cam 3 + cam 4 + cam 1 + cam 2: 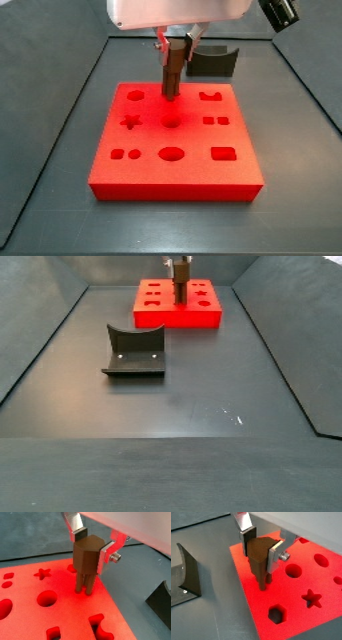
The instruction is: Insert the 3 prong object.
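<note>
My gripper (93, 546) is shut on the 3 prong object (85, 559), a dark reddish-brown peg held upright with its prongs pointing down. It also shows in a wrist view (260, 559) between the silver fingers (274, 556). The prong tips sit at or just above the top face of the red block (40, 619); I cannot tell if they touch. In a side view the gripper (175, 45) holds the peg (174, 72) over the block's far middle (174, 175). In a side view the gripper (177, 264) and peg (177, 278) are far away over the block (178, 316).
The red block has several shaped holes: a star (310, 598), a round one (294, 571), a hexagon (276, 614). The dark fixture (134, 351) stands on the grey floor apart from the block; it also shows in a side view (214, 60). Sloped dark walls ring the floor.
</note>
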